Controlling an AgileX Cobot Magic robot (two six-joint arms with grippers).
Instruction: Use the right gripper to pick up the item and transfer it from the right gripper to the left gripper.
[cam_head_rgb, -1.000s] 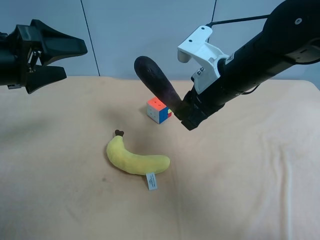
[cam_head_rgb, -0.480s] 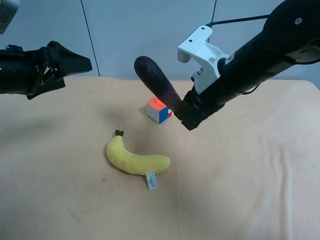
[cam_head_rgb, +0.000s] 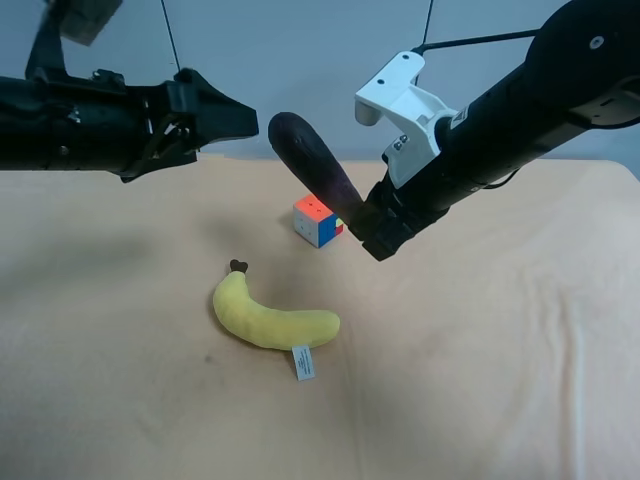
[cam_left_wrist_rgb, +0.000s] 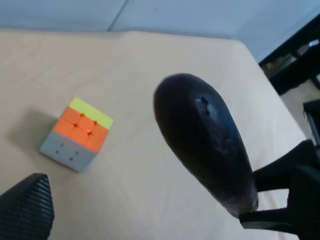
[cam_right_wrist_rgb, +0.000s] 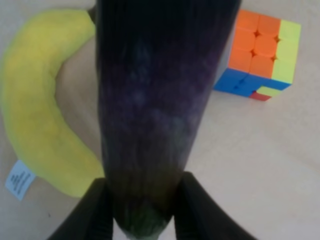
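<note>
here, nearest on the cloth (cam_head_rgb: 480, 380) lies the banana (cam_head_rgb: 270, 318), with the cube (cam_head_rgb: 317, 220) farther back and a little right. up near the cube my right gripper (cam_head_rgb: 360, 224) is clamped on the greenish stem end of the eggplant (cam_head_rgb: 312, 165), which slants up and left in the air. my left gripper (cam_head_rgb: 215, 118), prongs spread, hangs just left of its dark tip, a small gap between.

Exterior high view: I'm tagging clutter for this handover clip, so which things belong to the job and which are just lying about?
Part of the job:
eggplant, held up off the cloth
right end effector, shut on its lower end
left end effector, open, near its upper tip

Just lying about, both on the cloth:
plush banana
puzzle cube
</note>
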